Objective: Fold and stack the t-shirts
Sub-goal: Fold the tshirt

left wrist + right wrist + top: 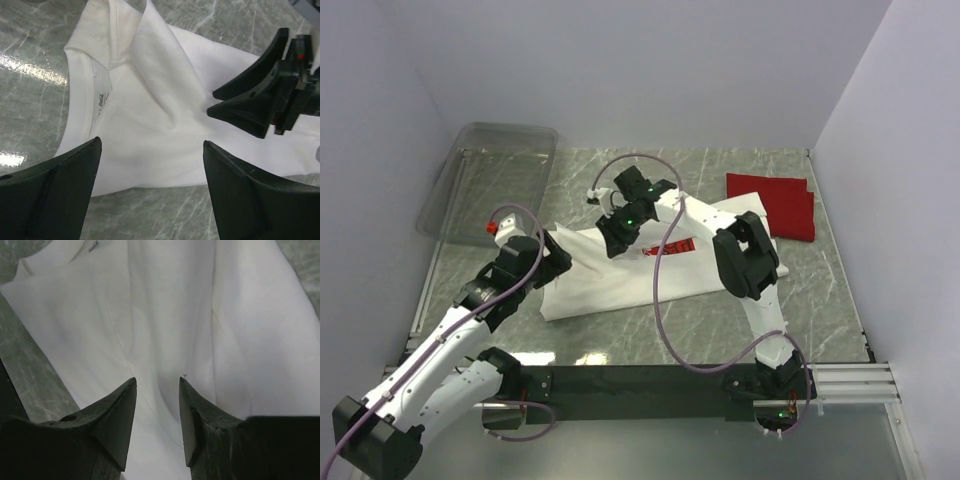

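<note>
Left gripper [151, 142] gapes empty over the white t-shirt [145, 90]; only the overhead view shows the red t-shirt [775, 205].

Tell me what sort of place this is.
Probably a robotics lab test cell, not a home: plain white walls box in the marbled table, and the left arm and right arm are bolted to a rail at its near edge.

White t-shirt [588, 282]: partly folded and wrinkled, lying mid-worktop [620, 340], its red rectangular chest graphic [680, 245] facing up. The left wrist view shows the neckline with its printed label [101, 98]. Red t-shirt [775, 205]: plain, folded flat, at the far right, touching the white one.
</note>
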You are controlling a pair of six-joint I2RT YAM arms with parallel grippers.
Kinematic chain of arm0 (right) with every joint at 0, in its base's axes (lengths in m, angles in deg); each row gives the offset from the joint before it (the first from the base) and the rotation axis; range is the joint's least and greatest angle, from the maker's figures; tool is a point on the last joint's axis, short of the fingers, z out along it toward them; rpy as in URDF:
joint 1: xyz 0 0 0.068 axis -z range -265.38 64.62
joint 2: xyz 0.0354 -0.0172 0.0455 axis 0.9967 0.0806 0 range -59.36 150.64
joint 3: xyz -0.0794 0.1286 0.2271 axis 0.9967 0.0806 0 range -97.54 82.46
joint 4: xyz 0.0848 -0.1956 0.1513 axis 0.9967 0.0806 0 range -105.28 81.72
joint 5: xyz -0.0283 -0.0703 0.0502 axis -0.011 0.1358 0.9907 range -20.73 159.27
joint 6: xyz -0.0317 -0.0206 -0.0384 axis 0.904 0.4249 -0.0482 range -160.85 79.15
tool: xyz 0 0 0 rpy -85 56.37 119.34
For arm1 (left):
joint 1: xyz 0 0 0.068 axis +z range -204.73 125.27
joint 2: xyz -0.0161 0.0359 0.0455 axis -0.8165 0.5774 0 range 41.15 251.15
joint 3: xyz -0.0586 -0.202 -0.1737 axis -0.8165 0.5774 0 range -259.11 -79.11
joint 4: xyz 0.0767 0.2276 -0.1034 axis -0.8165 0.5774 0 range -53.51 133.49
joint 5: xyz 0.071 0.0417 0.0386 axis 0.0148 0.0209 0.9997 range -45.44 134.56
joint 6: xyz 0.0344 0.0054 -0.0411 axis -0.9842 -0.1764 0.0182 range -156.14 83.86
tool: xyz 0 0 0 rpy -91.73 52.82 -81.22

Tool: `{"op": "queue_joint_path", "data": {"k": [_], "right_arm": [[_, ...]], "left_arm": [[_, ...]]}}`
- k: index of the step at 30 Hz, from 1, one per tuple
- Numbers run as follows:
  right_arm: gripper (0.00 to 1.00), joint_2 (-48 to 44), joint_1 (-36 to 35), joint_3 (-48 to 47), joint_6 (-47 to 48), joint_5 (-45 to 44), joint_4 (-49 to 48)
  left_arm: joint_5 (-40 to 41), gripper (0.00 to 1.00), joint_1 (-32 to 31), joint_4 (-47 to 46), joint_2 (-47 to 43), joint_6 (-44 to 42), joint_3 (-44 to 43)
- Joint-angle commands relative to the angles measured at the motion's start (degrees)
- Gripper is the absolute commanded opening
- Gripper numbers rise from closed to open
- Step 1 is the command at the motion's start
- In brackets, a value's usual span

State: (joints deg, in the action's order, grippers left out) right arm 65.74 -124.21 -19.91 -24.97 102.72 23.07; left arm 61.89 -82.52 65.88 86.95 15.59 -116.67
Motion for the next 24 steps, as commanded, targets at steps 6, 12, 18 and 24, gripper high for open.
{"op": "queue_joint_path", "data": {"k": [6, 12, 18, 24], "right_arm": [[0.45, 2.8, -3.8, -4.7, -1.3, -8.3, -1.2], [0.33, 1.6, -4.3, -2.9, -0.6, -12.0, -2.7], [0.03, 0.4, -4.8, -2.0, 0.0, -13.3, -3.4], [0.00, -4.2, -7.6, 3.9, 4.4, -13.7, -5.4]], "left_arm": [[1.5, 0.87, 0.2, 1.2, -9.7, 2.2, -0.1], [2.0, 0.86, 0.3, 4.4, -14.6, 2.9, -0.2], [2.0, 0.86, 0.2, 5.3, -16.3, 3.4, 0.6], [2.1, 0.86, 0.3, 5.7, -17.0, 3.2, 0.6]]}}
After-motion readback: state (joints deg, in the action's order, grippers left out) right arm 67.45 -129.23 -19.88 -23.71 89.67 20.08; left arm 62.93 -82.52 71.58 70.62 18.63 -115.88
